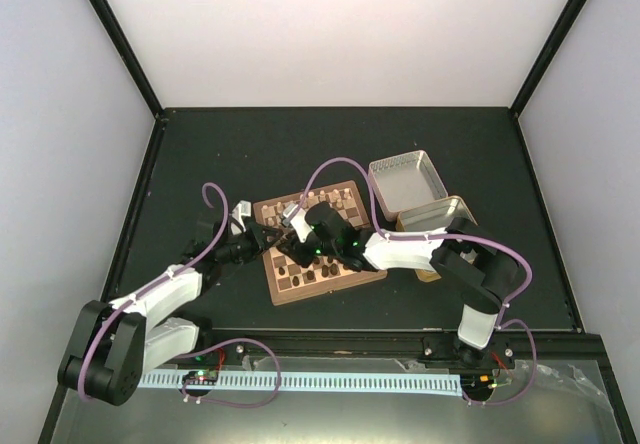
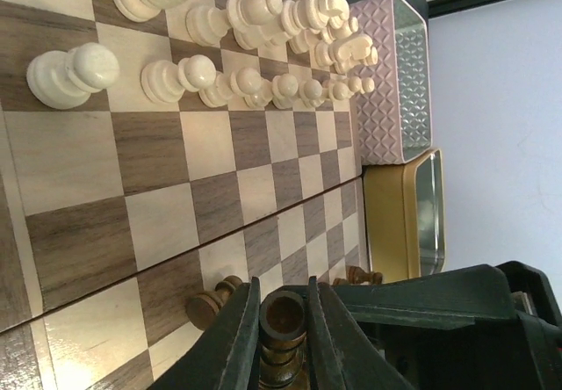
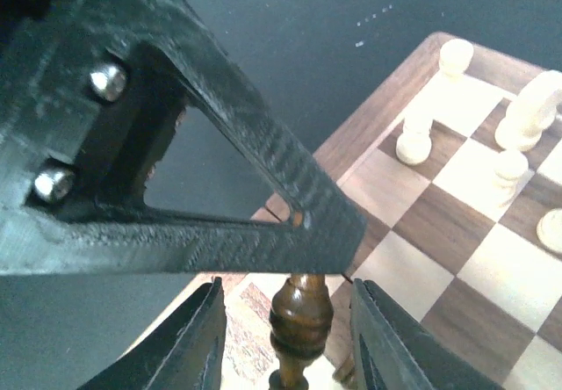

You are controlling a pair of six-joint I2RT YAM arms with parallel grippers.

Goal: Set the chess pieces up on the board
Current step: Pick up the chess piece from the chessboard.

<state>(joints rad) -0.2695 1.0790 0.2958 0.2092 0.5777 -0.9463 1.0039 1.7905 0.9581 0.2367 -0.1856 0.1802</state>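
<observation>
Chessman [image 2: 283,318], dark brown, upright at chequered board [image 2: 211,188] edge; pinched in closed left end effector [image 2: 283,298], flanked untouched by half-open right end effector [image 3: 288,320].

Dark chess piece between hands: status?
Left hand shut on dark brown wooden chess piece. Right hand open around it. Another dark brown piece close beside.

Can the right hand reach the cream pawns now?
Probably yes: the right hand is open, and the cream pawns stand uncovered just ahead, to one side of the left hand gripping the dark piece.
</observation>
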